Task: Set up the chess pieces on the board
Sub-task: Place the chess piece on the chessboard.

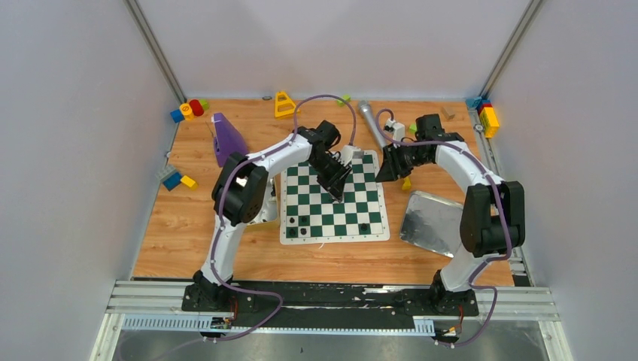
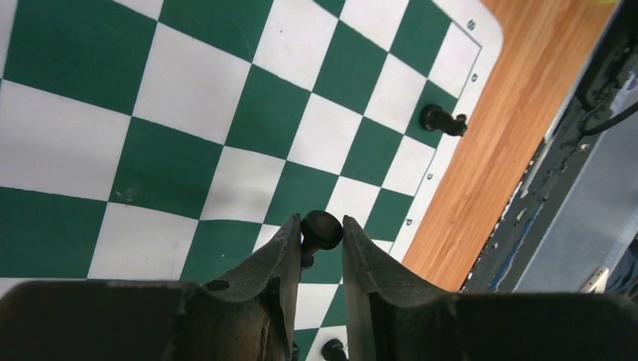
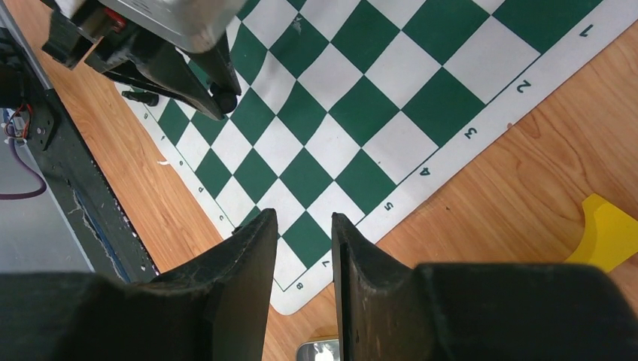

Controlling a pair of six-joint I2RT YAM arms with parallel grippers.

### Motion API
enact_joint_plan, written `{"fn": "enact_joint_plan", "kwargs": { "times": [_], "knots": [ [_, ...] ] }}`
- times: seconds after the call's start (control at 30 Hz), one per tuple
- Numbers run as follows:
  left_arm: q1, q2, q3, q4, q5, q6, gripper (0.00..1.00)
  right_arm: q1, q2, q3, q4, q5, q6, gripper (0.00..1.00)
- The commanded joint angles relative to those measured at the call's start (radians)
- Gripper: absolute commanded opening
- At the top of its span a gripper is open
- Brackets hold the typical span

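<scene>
Gripping a black pawn [image 2: 322,230] by its round head, the left hand [image 2: 320,222] hangs over the board [image 1: 335,203] near its middle, with a finger pressed on either side of the piece. I cannot tell whether the pawn's foot touches the board. A lone black piece [image 2: 442,120] sits on a green square by the board's rim, clear of that hand. Four more black pieces [image 1: 303,220] stand close together at the near left corner.

The right hand [image 3: 302,218] hovers over the board's right border, its fingers a little apart with nothing between them. A yellow block [image 3: 611,229] lies on the bench [image 1: 188,226] just off that border. A metal tray [image 1: 432,222] rests nearer the front right, and a purple shape [image 1: 226,139] stands beyond the left arm. Coloured toy blocks [image 1: 188,109] sit in the far corners.
</scene>
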Motion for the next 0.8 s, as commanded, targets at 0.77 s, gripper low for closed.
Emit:
{"fn": "enact_joint_plan", "kwargs": {
  "times": [0.77],
  "knots": [
    [0.199,-0.450,-0.300,0.018,-0.252,0.227,0.58,0.293,0.039,0.004,0.115,0.162,-0.093,0.47]
  ]
}}
